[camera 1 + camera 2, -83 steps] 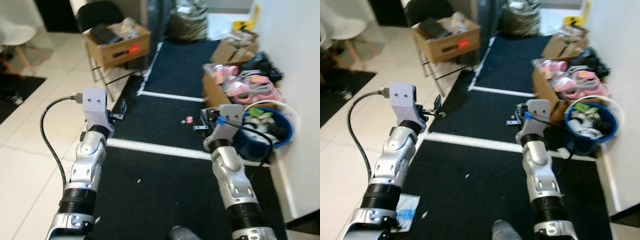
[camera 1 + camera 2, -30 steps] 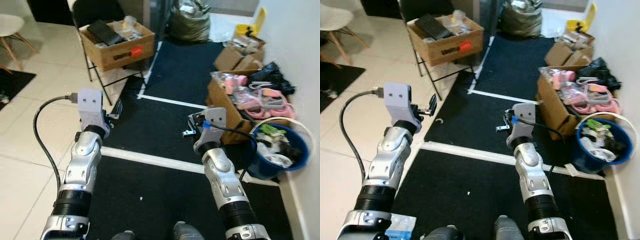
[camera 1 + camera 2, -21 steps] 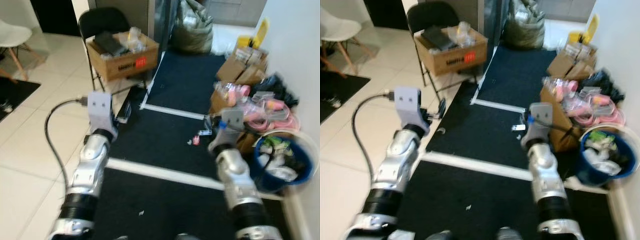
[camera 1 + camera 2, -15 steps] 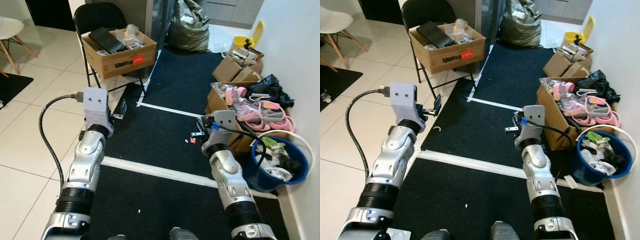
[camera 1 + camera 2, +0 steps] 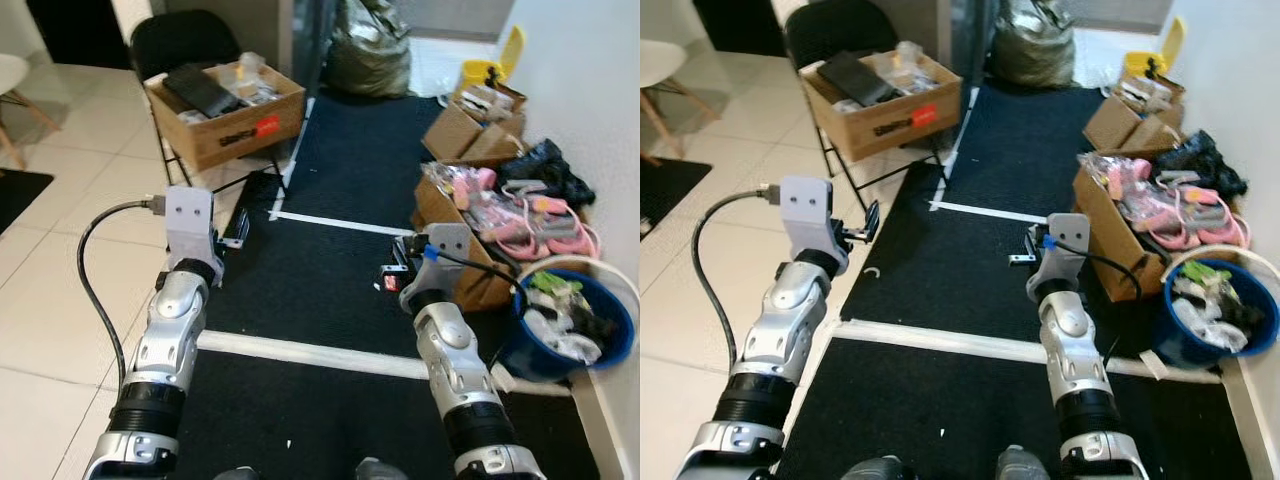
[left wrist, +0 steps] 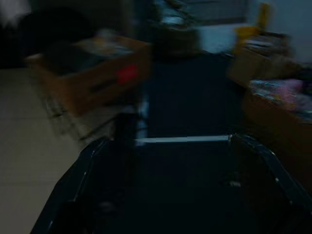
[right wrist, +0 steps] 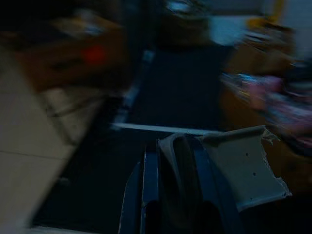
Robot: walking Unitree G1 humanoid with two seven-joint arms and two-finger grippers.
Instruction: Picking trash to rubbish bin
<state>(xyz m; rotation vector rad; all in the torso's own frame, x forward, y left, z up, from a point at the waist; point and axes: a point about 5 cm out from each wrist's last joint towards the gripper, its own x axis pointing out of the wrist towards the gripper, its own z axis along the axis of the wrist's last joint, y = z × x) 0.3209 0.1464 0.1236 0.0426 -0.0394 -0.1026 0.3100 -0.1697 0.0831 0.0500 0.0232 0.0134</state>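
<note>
By the right wall stands a blue rubbish bin with a white rim, full of crumpled trash. My right gripper is held out over the black carpet, left of the bin and short of it. In the right wrist view its fingers are shut on nothing; the gripper's own pale plate sticks out to one side. A small red scrap shows at the gripper's tip; whether it lies on the carpet I cannot tell. My left gripper hovers open over the carpet's left edge, nothing between its fingers.
An open cardboard box of pink items stands just beyond the right gripper, beside the bin. A black chair carries a loaded box at the far left. More boxes and a full sack lie farther back. White tape lines cross the carpet.
The whole view has shifted a little as I move. Both arms keep the same pose, and the right gripper stays shut.
</note>
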